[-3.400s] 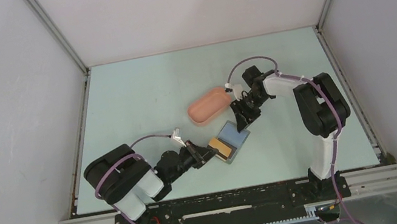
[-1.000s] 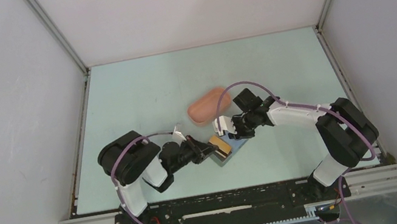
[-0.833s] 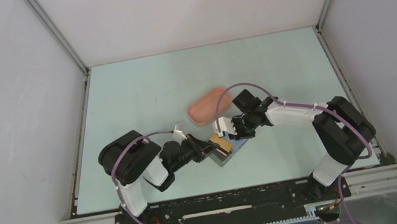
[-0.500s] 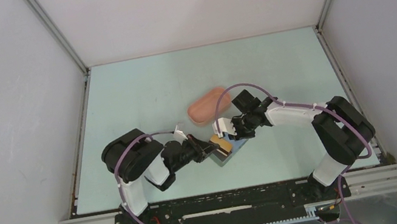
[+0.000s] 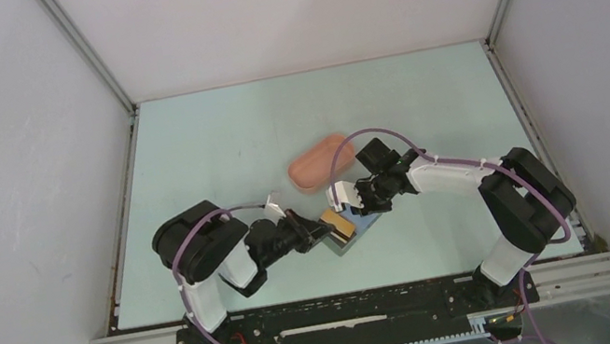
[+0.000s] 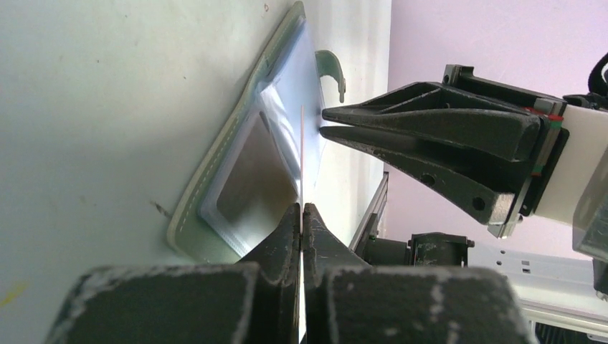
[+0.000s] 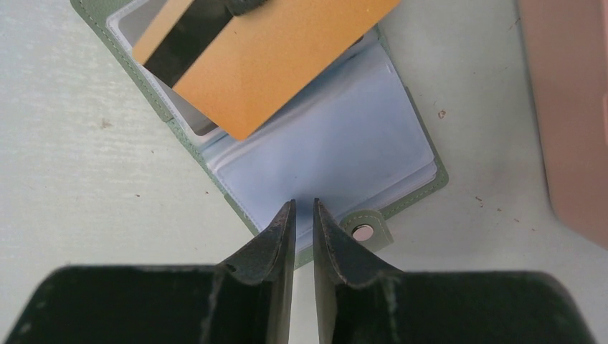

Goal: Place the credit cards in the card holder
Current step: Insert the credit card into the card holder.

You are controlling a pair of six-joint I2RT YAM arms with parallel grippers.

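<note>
The card holder (image 7: pixel 337 143) lies open on the table, grey-green outside with bluish-grey plastic sleeves and a snap tab (image 7: pixel 363 231). It also shows in the top view (image 5: pixel 361 229) and the left wrist view (image 6: pixel 240 179). My left gripper (image 6: pixel 302 208) is shut on a yellowish-tan credit card (image 7: pixel 279 57) with a black stripe. It holds the card tilted over the holder's left half; the card shows edge-on in its own view (image 6: pixel 302 154). My right gripper (image 7: pixel 302 204) is nearly shut with nothing between the jaws, its tips on the holder's right sleeve near the tab. No other card shows.
A pink oblong tray (image 5: pixel 318 162) lies just behind the holder and fills the right edge of the right wrist view (image 7: pixel 573 107). The two grippers (image 5: pixel 323 231) (image 5: pixel 361 206) are close together over the holder. Grey walls enclose the pale green table (image 5: pixel 220 140).
Since 3.4 s ago my right gripper has turned and shifted a little, staying low at the holder's right half. Over the last second both arms barely moved, the card still held.
</note>
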